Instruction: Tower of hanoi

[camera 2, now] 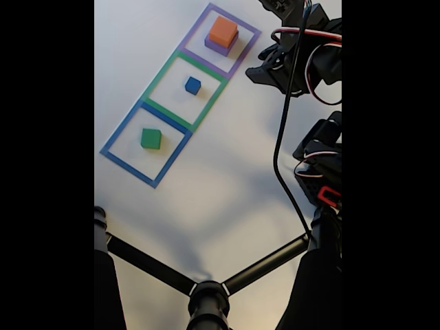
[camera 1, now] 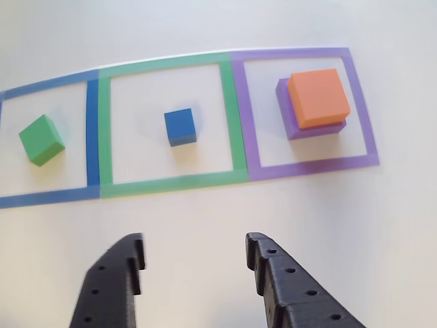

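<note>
Hanoi blocks sit spread across three taped squares on the white table (camera 1: 382, 225), and the green tape outline (camera 1: 171, 123) in the middle serves as landmark. Largest first: the purple block (camera 1: 311, 128) lies in the purple tape outline (camera 1: 362, 116), right of the green outline in the other view; most of it is hidden under the orange block (camera 1: 318, 97) stacked on it, so only its left and front edges show. The green block (camera 1: 41, 139) rests left of the green outline, inside the blue tape outline (camera 1: 92, 137), whose left side is cut off by the picture edge. The small blue block (camera 1: 180, 127) sits inside the green outline itself. The gripper (camera 1: 194, 263) hangs below that outline with its black jaws spread apart, gripping nothing; its body is cut off at the bottom edge. In the fixed view the arm (camera 2: 302, 62) is dark and hard to make out.
</note>
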{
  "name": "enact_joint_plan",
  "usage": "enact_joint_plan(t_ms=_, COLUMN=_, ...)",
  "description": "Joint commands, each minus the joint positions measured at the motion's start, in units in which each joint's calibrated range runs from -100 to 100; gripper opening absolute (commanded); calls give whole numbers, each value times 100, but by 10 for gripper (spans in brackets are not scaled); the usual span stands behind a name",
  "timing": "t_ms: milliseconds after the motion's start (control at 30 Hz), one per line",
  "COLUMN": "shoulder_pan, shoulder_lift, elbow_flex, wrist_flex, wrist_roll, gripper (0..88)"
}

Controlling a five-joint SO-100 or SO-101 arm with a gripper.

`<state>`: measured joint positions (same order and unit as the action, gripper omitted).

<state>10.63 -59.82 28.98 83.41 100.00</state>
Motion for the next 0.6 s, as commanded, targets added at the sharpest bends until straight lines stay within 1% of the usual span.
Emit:
enact_joint_plan(t_ms=0, shoulder_pan=282, shoulder_lift=-477, elbow_flex=1241, wrist_flex=-1126, wrist_roll=0, gripper=254)
enact_joint_plan(t_ms=200, shoulder_pan=504, shoulder_lift=-998, elbow_flex=3413, wrist_flex=-3270, wrist_roll=0, gripper=308)
enact_joint_plan(t_ms=367, shoulder_pan=549, shoulder_lift=-1174, elbow_flex=5040, wrist_flex=-5318, wrist_roll=0, gripper=347)
enact_joint_plan(t_ms=567, shoulder_pan=481, shoulder_lift=-461, elbow_flex=6384, wrist_flex=-7868, wrist_roll=0, gripper=366)
